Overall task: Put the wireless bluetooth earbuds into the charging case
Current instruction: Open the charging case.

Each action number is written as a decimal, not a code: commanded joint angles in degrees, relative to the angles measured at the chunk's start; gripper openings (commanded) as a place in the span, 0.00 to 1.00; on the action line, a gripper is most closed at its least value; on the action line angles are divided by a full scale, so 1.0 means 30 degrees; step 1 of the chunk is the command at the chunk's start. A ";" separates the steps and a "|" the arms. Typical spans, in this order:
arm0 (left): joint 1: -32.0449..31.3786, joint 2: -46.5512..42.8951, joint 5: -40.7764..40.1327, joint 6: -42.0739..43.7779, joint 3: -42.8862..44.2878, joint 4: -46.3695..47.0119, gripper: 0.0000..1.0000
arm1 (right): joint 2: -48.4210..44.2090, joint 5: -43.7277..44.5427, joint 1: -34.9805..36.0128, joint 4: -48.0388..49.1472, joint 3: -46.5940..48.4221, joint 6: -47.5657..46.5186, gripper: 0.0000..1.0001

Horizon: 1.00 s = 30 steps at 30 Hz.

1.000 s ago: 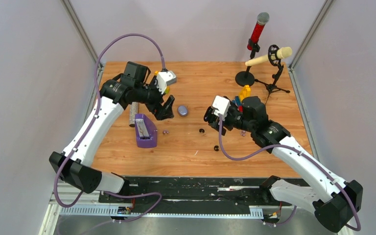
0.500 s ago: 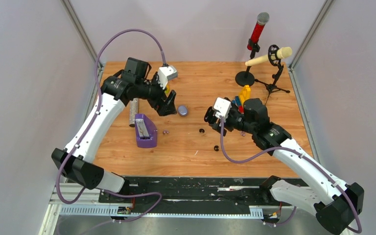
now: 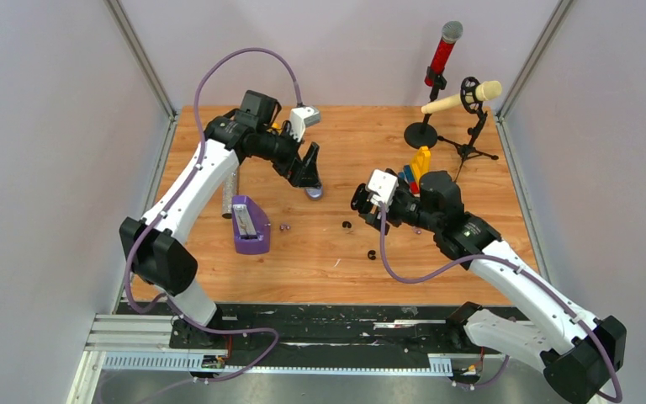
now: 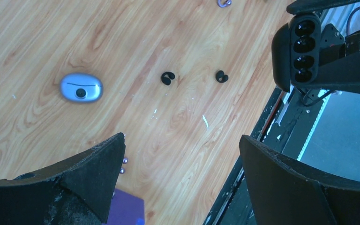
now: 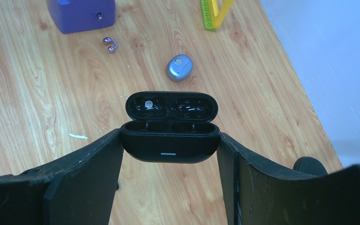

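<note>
A black charging case [image 5: 168, 143] hangs above the table with its lid open and its wells empty, my right gripper [image 5: 171, 136] shut on its two ends. In the top view that gripper [image 3: 360, 200] is right of centre. Two black earbuds [image 3: 346, 225] [image 3: 371, 254] lie on the wood just below it, and they show as curled black earbuds [image 4: 168, 78] [image 4: 221, 76] in the left wrist view. A purple earbud pair [image 3: 284, 226] [image 5: 109, 44] lies near the purple box. My left gripper [image 3: 309, 168] [image 4: 182, 138] is open and empty, above a blue-grey pebble case [image 3: 313, 193] [image 4: 81, 87].
A purple box [image 3: 250, 224] and a grey cylinder [image 3: 230, 189] stand at the left. Yellow blocks [image 3: 420, 158] sit behind my right gripper. A red microphone [image 3: 442, 55] and a cream microphone [image 3: 463, 97] stand on stands at the back right. Another purple bud [image 4: 223, 3] lies near the right arm.
My left arm has swung right and away from the near edge, so its open gripper now hangs over the blue-grey pebble case. The right arm with the black case has barely moved.
</note>
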 commanded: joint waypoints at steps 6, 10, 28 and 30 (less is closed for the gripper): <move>-0.1688 0.1804 0.0447 -0.0640 0.2980 -0.0093 1.00 | -0.0424 -0.0581 0.0169 0.1159 -0.0312 -0.0289 0.60; -0.2245 0.2702 0.0972 -0.0829 0.3583 -0.0162 1.00 | -0.0351 -0.0364 0.0184 0.1416 -0.0403 -0.0220 0.60; -0.3226 0.3213 -0.0835 -0.0124 0.4391 -0.1330 1.00 | 0.0174 0.0940 0.0589 0.2348 -0.0778 -0.0120 0.60; -0.3227 0.2671 -0.1423 0.0439 0.4242 -0.1557 1.00 | 0.0342 0.1078 0.0580 0.2165 -0.0668 -0.0014 0.61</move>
